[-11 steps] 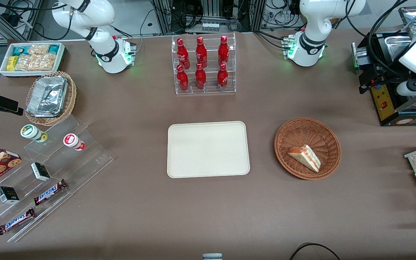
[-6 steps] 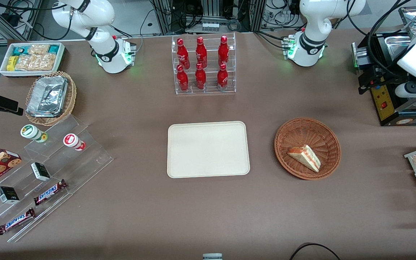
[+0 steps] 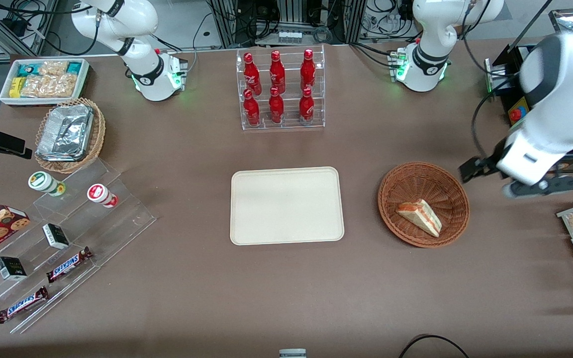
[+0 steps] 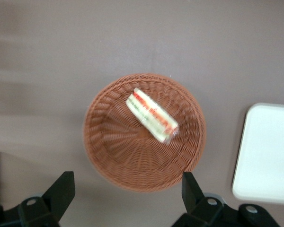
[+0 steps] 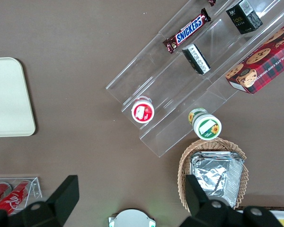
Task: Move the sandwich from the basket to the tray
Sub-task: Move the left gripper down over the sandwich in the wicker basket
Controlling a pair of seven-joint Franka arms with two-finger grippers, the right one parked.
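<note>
1. One sandwich (image 3: 420,217) lies in the round reddish-brown basket (image 3: 396,186), on the part of the bowl nearest the front camera; my wrist view shows the wrapped wedge (image 4: 152,116) resting on the weave with its red and green layers showing.
2. Beside that basket sits the cream tray (image 3: 286,205), flat on the brown tabletop (image 3: 286,293) with nothing on it; the two are near but do not touch.
3. My claw (image 4: 125,191) hangs above the tabletop at the basket's (image 4: 109,156) rim, toward my own end of the table, with its two fingers (image 4: 61,191) spread wide and holding nothing. The sandwich is well apart from both fingertips, lower down in the bowl.
4. Farther from the camera, a clear rack (image 3: 282,89) holds six red bottles (image 3: 276,74) in two rows.
5. Toward the parked arm's end, a lighter wicker basket (image 3: 96,134) holds foil containers (image 3: 65,132), and farther still a white bin (image 3: 85,74) holds snack packets.
</note>
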